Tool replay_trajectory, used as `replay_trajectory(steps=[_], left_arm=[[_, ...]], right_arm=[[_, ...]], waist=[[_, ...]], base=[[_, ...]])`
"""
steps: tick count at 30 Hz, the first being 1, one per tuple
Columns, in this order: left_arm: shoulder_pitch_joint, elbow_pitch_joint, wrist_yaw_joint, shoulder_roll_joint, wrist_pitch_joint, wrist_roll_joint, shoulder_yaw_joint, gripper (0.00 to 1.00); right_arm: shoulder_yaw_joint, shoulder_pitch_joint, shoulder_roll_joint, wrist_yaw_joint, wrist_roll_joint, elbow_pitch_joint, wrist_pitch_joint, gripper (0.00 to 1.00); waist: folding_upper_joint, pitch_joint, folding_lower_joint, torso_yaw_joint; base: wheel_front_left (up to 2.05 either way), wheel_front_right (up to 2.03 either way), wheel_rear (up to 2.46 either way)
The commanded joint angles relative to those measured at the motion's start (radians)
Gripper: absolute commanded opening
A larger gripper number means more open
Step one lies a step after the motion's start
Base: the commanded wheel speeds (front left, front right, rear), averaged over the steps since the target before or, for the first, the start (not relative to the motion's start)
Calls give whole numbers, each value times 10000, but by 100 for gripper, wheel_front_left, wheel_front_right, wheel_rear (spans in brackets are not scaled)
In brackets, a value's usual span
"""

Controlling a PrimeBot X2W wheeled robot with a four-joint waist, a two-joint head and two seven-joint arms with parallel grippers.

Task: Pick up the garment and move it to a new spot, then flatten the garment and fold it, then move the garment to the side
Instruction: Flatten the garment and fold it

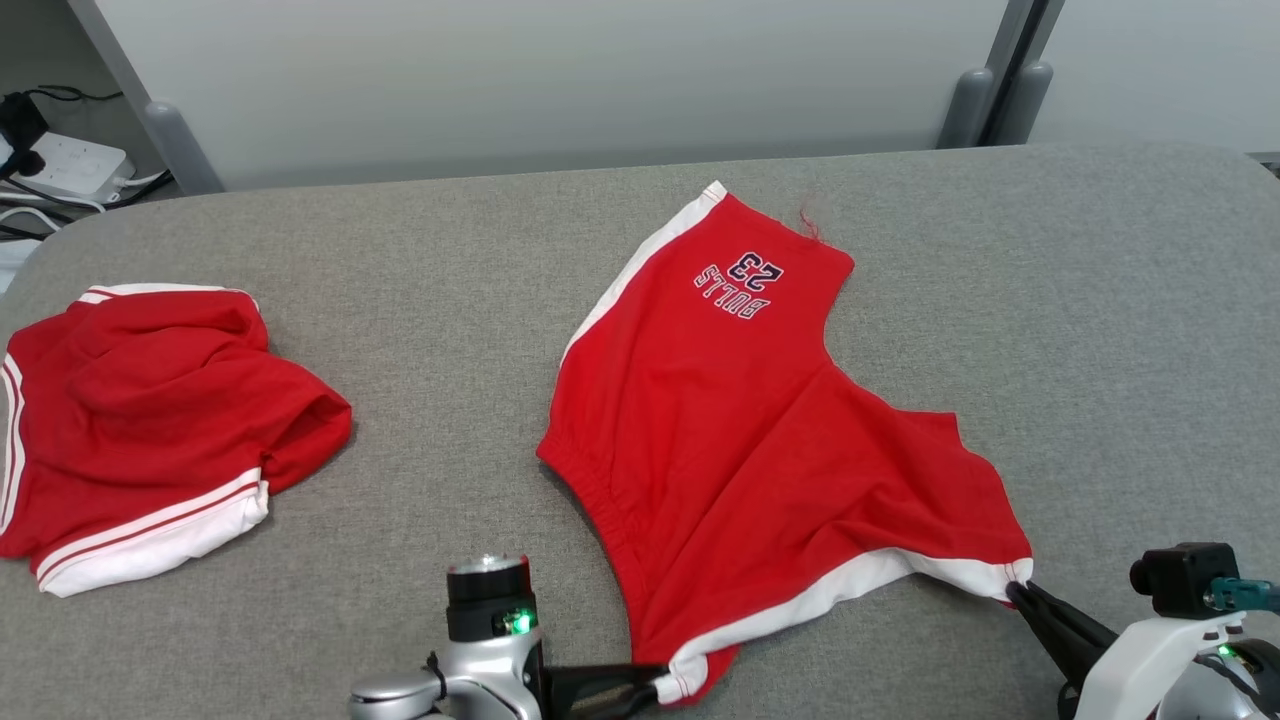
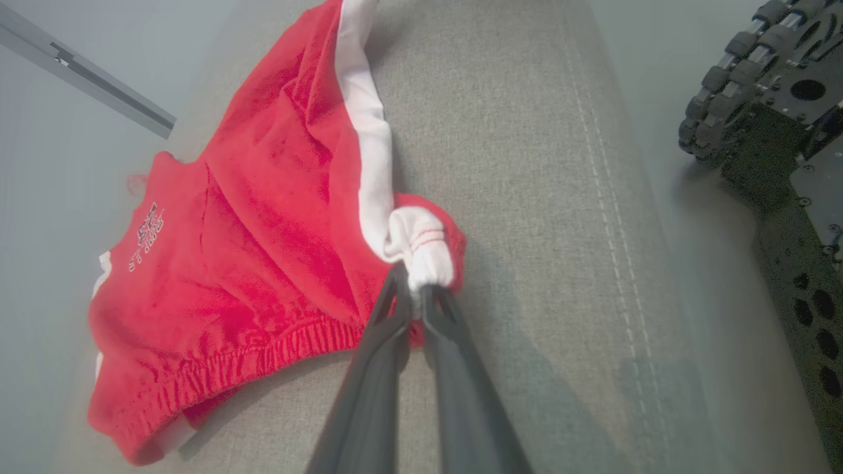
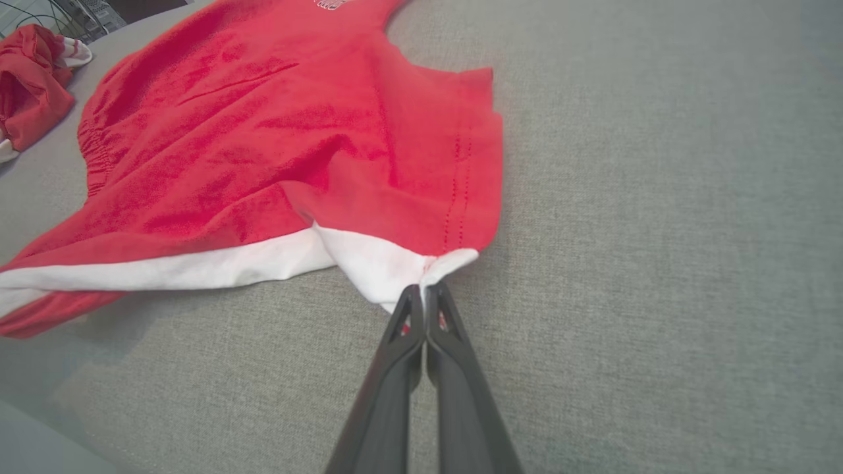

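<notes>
Red cloth shorts with white edges [image 1: 740,420] lie spread on the grey cloth table [image 1: 450,300], near the middle, in the head view. The left gripper [image 1: 655,685] pinches one near white corner and the right gripper [image 1: 1018,590] pinches the other. I think they hold both ends so the near edge can be pulled straight and flat. A second red and white bundle of clothes [image 1: 150,420] sits well apart on the left. A white power strip [image 1: 70,160] lies past the table. Nothing seems to be in the way.

From the left wrist view, the left gripper [image 2: 413,296] is squeezed tight on a bunched white corner of the shorts [image 2: 263,217]. A black wheel [image 2: 744,72] shows beyond the table edge.

From the right wrist view, the right gripper [image 3: 423,293] is clamped on the white tip of the shorts [image 3: 296,145], which look creased here. The bundle [image 3: 33,79] is far off.
</notes>
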Motion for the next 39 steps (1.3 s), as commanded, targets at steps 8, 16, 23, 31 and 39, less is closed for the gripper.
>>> replay_trajectory(steps=[8,16,23,31,39], left_arm=[[503,437,-3,-205,-20,-19,286,86],[410,1014,-3,-253,-20,-1526,391,100],[917,917,371,157,-20,-2486,1239,100],[1876,120,1671,597,-15,-3765,2502,100],[2947,-1574,3185,628,-18,-4800,4311,100]], right_arm=[[-525,447,46,31,-362,-886,707,11],[-1133,614,155,31,-1053,-1220,658,100],[-1683,666,221,31,-1896,-1661,-11,100],[-1537,538,588,31,-2463,-1706,-981,100],[-1228,193,946,31,-2823,-1491,-2171,100]], waist=[[-1,-97,0,-71],[-1,-380,0,67],[-1,-654,0,349],[-1,-1108,0,710],[-1,-1268,0,801]], base=[[0,0,0],[0,0,0],[0,0,0],[0,0,0],[0,0,0]])
